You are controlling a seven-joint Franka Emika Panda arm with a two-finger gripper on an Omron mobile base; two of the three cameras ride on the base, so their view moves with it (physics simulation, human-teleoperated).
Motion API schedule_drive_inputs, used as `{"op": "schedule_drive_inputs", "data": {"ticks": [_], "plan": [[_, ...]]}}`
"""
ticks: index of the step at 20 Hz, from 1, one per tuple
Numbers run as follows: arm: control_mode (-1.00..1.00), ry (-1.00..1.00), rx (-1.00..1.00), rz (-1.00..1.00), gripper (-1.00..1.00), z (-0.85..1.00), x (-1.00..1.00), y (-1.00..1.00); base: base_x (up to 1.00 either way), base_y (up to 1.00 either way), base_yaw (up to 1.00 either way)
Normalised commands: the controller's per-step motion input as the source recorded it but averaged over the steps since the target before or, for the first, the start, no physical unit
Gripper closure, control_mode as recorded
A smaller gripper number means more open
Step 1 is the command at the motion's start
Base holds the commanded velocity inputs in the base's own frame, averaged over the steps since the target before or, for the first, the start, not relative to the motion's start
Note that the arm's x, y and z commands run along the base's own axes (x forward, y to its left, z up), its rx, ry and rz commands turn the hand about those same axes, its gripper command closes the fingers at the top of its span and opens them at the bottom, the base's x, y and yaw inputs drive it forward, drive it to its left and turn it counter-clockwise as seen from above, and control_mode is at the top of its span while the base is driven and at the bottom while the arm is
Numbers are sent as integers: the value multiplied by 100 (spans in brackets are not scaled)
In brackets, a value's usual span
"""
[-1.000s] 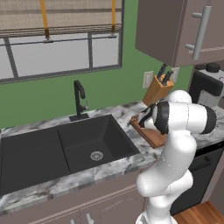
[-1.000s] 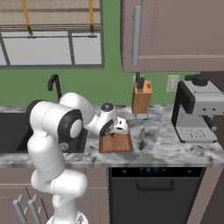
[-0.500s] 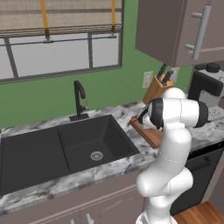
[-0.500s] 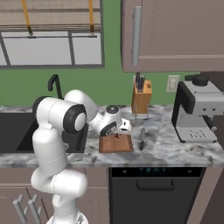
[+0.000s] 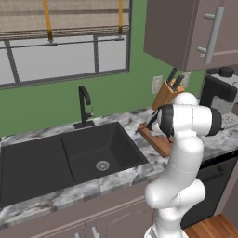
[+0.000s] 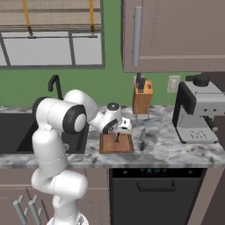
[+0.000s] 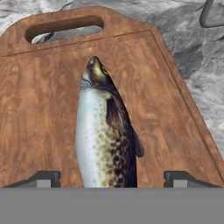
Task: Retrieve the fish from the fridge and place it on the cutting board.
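The fish point(image 7: 103, 135), silvery with a dark speckled back, lies lengthwise on the reddish-brown cutting board point(image 7: 43, 109), head toward the board's handle slot. My gripper point(image 7: 111, 179) hangs straight over its tail half, open, with the fingertips point(image 7: 43, 178) wide apart on either side and clear of the body. In the right base view the gripper point(image 6: 117, 137) points down at the cutting board point(image 6: 125, 145) on the marble counter. From the left the hand point(image 5: 151, 123) sits above the board point(image 5: 158, 142), partly behind my arm. The fridge is out of view.
A wooden knife block point(image 6: 142, 94) stands behind the board against the green wall. A slim grey item point(image 6: 143, 139) lies on the counter just right of the board. A coffee machine point(image 6: 197, 110) stands further right. The black sink point(image 5: 69, 158) and faucet point(image 5: 84, 104) lie to the left.
The arm's upper links have swung a little while the hand stays over the board, shifting only slightly.
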Motion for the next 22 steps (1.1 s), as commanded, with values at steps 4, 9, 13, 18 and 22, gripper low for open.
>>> {"op": "schedule_drive_inputs", "data": {"ticks": [4, 9, 13, 18, 22], "plan": [[-100, 0, 0, 0, -100, 13, -3, 3, 0, 0, 0], [-100, -3, 0, 0, -100, 53, -36, 0, 0, 0, 0], [-100, -15, 0, 0, -100, 62, -69, 0, 0, 0, 0], [-100, -14, 0, 0, -100, 79, -82, 0, 0, 0, 0], [-100, -12, 0, 0, -100, 82, -95, 0, 0, 0, 0]]}}
